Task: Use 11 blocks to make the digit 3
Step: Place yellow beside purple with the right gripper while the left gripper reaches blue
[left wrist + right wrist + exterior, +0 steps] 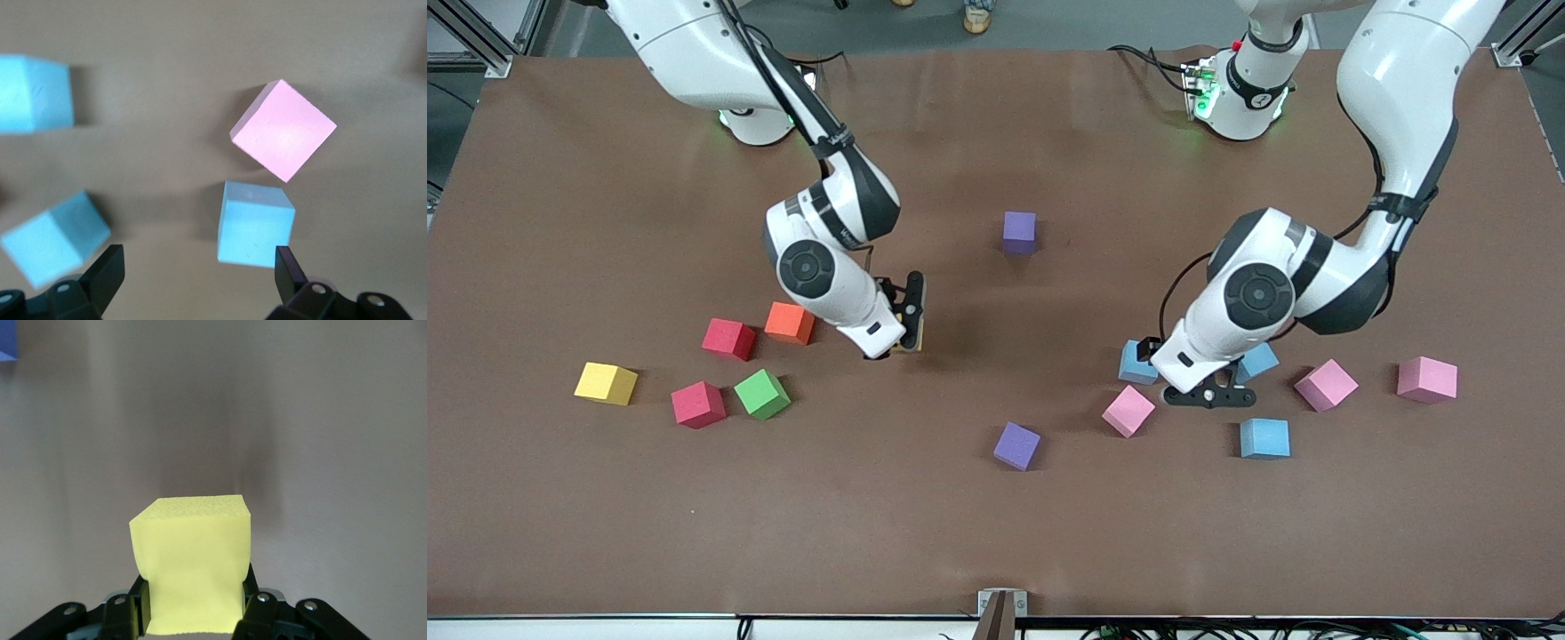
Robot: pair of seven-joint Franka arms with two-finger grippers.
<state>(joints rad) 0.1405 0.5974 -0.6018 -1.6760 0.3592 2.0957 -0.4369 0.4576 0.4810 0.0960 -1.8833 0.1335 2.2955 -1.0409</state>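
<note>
right pincer [193, 613] is pinching a small yellow foam cube [192, 563] that looks light and squishy, so grab flat sides; left pincer [200, 280] hangs spread over blue foam cube [255, 223], pink one at its 12 o'clock

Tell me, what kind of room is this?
Probably a robotics lab: two white arms mounted on a brown-covered table, coloured foam cubes such as the green block scattered on it, aluminium framing at the corners.

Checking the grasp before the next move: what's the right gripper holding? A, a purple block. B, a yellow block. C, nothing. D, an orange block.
B: in the right wrist view the right gripper has its fingers closed on a yellow block, pinched from both sides above the bare table.
</note>
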